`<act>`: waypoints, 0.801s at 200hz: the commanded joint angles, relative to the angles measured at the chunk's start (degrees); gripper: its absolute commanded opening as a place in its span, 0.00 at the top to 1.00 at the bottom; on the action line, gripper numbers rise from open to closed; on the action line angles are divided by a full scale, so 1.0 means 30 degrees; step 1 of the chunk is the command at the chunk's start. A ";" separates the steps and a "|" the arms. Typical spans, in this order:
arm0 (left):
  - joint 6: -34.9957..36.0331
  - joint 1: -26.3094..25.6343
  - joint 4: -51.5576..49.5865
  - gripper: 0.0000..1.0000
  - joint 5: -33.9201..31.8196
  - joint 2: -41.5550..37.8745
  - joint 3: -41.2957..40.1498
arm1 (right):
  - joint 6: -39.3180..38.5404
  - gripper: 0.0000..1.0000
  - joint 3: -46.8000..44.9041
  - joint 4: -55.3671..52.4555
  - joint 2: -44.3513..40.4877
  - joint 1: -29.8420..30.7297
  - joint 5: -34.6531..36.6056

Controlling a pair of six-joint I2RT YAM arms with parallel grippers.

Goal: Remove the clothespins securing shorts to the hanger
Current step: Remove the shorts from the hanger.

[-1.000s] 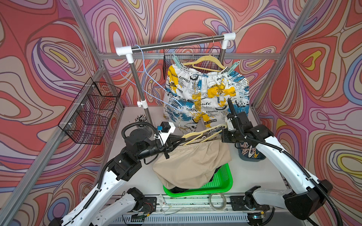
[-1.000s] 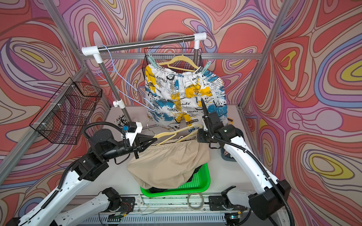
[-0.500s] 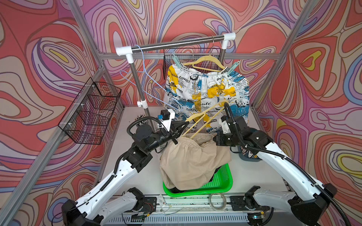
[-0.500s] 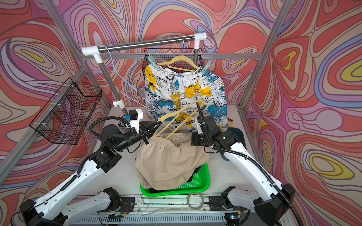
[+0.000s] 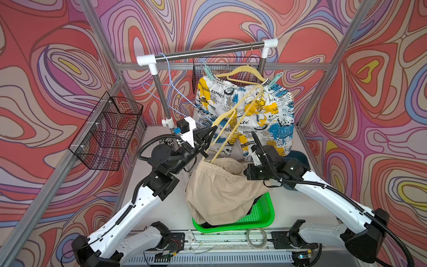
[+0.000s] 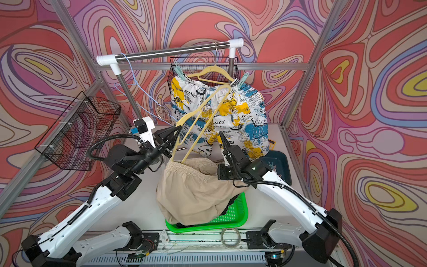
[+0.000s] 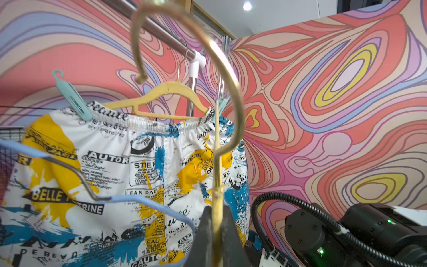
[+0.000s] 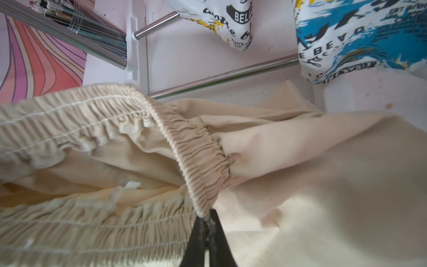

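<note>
Clothespins (image 5: 208,72) of mint-green plastic, two slim clips, grip the top corners of the white printed shorts (image 5: 245,111) with blue, yellow and black newspaper lettering. They pin the waistband to a pale yellow plastic hanger (image 5: 242,70) hung on the steel rail (image 5: 208,50) at the back of the white desk (image 5: 161,208).

In both top views a second yellow hanger (image 7: 217,180) slants across the front of the printed shorts. One tip rises near the clothespin on the robot's right; the other end dips to the waistband of the plain beige shorts (image 5: 219,191). The left gripper (image 5: 211,131) is pressed together on the neck of the second yellow hanger, just below its hook. The right gripper (image 8: 208,217) pinches the elastic waistband of the beige shorts, which sag between the two arms.

Thin blue wire hangers (image 5: 171,81) dangle from the rail beside the printed shorts.

The beige shorts' lower folds drape over a bright green perforated plastic tray (image 5: 269,217) at the desk's front, with black fabric (image 6: 228,204) showing beneath them. A dark blue bin (image 6: 284,161) sits behind the right arm; its contents are too small to make out. A black wire basket (image 5: 106,131) hangs on the frame at the robot's left.
</note>
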 commanded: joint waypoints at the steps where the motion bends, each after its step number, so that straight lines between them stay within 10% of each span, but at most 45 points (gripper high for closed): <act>1: 0.1319 -0.0062 0.0562 1.00 -0.0940 -0.1193 0.1189 | 0.0144 1.00 -0.0040 -0.0205 -0.0189 0.0102 0.0571; 160: -0.0149 -0.0061 0.5482 1.00 -0.0519 0.3131 0.1628 | 0.0730 1.00 -0.2235 0.2573 0.1834 0.3672 -0.2070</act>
